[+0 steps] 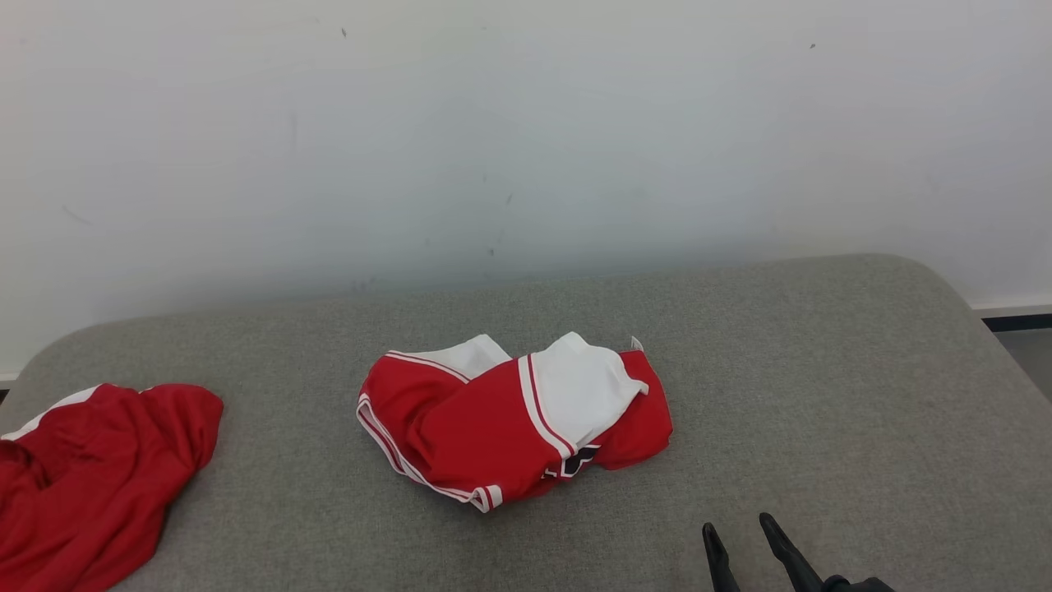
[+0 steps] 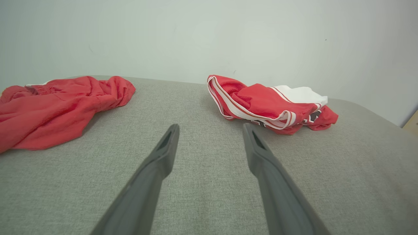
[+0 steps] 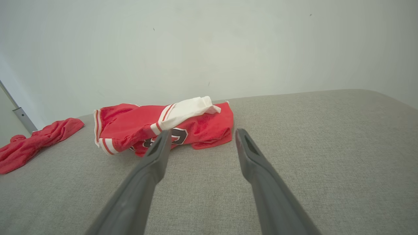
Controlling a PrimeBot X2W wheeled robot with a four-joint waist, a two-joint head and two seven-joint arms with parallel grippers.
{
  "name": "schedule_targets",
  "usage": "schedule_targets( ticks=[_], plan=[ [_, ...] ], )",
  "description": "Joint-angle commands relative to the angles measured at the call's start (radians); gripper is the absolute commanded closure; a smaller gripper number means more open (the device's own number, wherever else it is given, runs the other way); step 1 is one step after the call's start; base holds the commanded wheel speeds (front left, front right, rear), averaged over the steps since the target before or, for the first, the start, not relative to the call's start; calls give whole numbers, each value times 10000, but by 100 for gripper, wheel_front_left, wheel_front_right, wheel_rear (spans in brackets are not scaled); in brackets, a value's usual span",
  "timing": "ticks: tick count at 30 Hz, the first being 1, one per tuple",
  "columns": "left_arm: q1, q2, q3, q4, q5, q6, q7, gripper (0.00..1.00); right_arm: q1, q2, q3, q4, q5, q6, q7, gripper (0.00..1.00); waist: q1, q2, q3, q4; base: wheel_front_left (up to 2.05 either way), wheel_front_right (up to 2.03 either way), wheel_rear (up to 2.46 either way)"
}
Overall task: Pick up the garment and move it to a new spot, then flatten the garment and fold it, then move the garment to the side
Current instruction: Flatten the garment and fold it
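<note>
A crumpled red and white garment with striped trim and a dark printed mark lies bunched in the middle of the grey padded surface. In the left wrist view the garment sits ahead and to the right of my left gripper, whose fingers stand apart with nothing between them. In the right wrist view the garment lies just beyond my right gripper, open and empty. The right gripper shows at the lower right of the head view, short of the garment.
A second red cloth with a white part along its upper edge lies heaped at the left edge of the grey surface. A pale wall rises right behind it. The surface's rounded right corner drops to the floor.
</note>
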Motion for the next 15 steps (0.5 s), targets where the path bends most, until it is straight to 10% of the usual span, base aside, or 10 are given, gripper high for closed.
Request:
schedule_targets(
  ticks=[1,15],
  plan=[
    [104,-3,-4,66,-131,-1,-35,0,138,-4,31,27,53,-10,-7,0,0,1,-10,2,0,0,0],
    [154,-4,-229,312,66,-90,-36,0,197,-32,91,97,116,-10,-7,0,0,1,-78,47,0,0,0]
  ],
)
